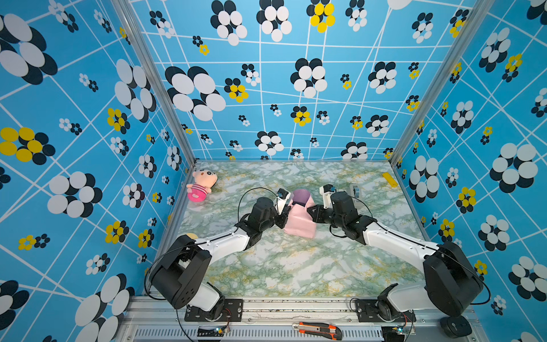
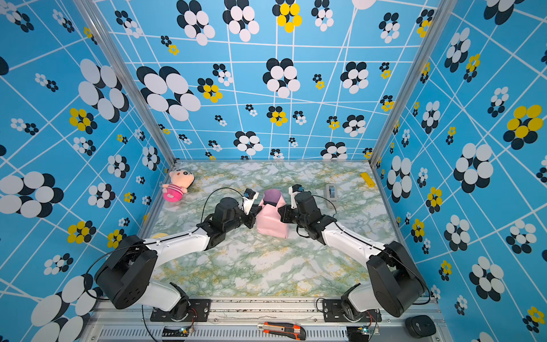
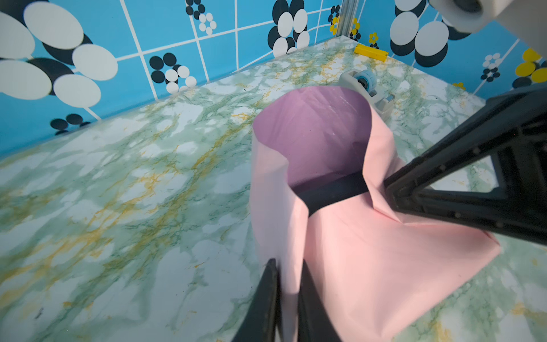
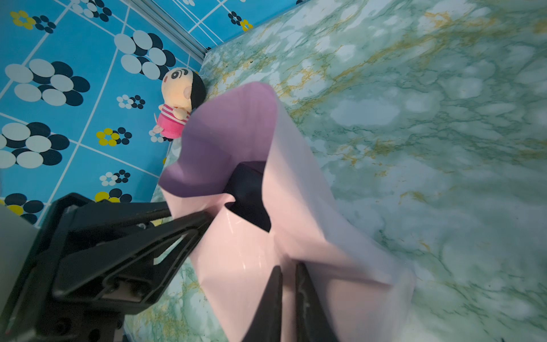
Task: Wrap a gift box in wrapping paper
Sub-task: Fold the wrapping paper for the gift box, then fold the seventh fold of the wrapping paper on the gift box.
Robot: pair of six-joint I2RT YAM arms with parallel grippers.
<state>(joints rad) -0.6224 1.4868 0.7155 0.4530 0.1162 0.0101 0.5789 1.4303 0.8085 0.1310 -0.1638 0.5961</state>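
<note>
The paper [image 1: 299,223], pink face out and lilac inside, stands gathered around the box [image 3: 334,192] just past the centre of the table [image 1: 296,266], toward 12 o'clock. The box is mostly covered, with a black strip showing at the open top. The left gripper [image 3: 288,263] is at the bundle's 9 o'clock, fingers part open around a paper fold. The right gripper [image 4: 288,268] is at 3 o'clock, likewise part open around paper. The doll [image 1: 201,185] lies at 10 o'clock and the dispenser [image 3: 365,83] at 2 o'clock, both apart from the bundle.
</note>
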